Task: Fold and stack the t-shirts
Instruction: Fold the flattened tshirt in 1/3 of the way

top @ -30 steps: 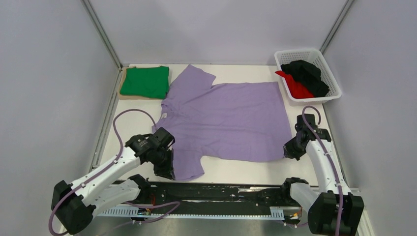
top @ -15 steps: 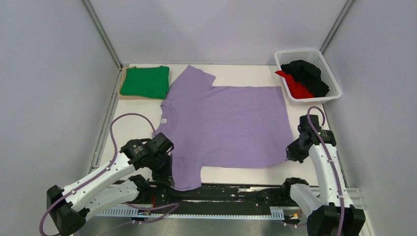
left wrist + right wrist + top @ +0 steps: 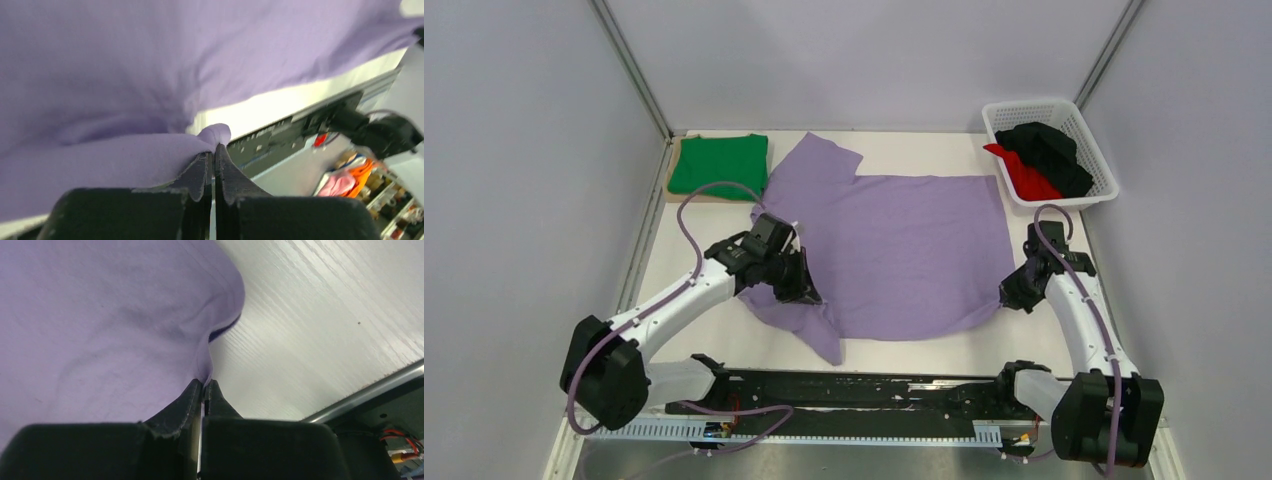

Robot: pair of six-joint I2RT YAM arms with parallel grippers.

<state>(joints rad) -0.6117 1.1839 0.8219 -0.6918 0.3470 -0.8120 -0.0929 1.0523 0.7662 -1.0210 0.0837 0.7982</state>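
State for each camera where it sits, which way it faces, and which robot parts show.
Top external: above and behind the bases, looking down; left arm, right arm, lilac t-shirt, green t-shirt, basket.
Left wrist: on the left arm, facing along the left gripper, shut on the lilac t-shirt.
Right wrist: on the right arm, right gripper shut on the shirt's corner.
Shared: all show the lilac t-shirt.

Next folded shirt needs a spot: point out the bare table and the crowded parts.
Bare table lies behind the purple shirt along the far edge, and in the near strip between its hem and the black rail. Crowded: left, around the left gripper and green shirt; right, between the basket and right gripper.
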